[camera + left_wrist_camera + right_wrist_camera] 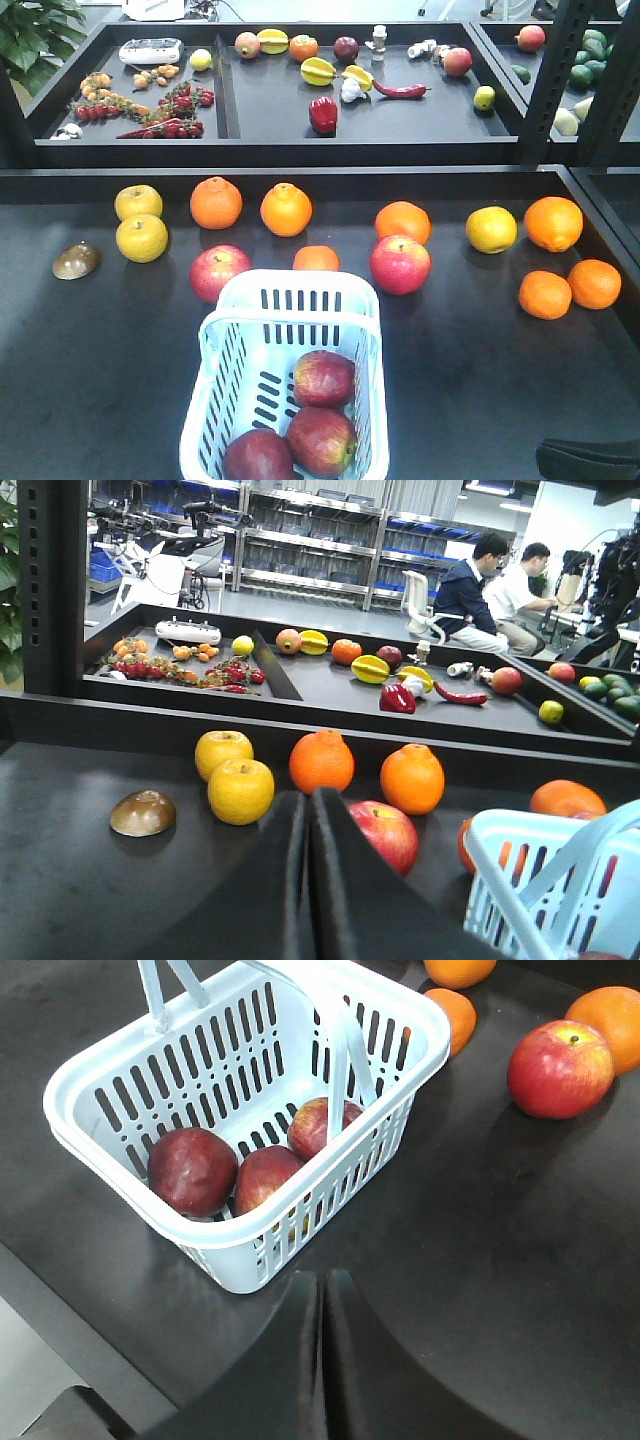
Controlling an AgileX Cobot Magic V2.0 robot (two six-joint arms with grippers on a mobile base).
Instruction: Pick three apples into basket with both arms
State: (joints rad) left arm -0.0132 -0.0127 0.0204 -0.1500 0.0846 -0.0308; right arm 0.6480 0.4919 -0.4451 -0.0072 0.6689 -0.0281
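Note:
The pale blue basket (208,345) stands at the table's front centre, and its band handle (345,1050) arches over it. Three dark maroon apples lie inside: one (323,378) toward the middle, one (321,440) nearer, one (258,456) at the front left. The right wrist view shows the same apples (192,1170), (265,1175), (312,1125) in the basket (428,1018). My right gripper (322,1276) is shut and empty, well to the right of the basket. My left gripper (308,795) is shut and empty, left of the basket (500,825), pointing at a pinkish-red apple (385,832).
Two brighter red apples (218,270), (400,264) sit behind the basket among oranges (286,209), (552,222) and yellow fruits (141,238). A brown shell-like object (76,261) lies at the left. Raised back trays (280,100) hold assorted produce. A black arm part (590,460) shows at the bottom right.

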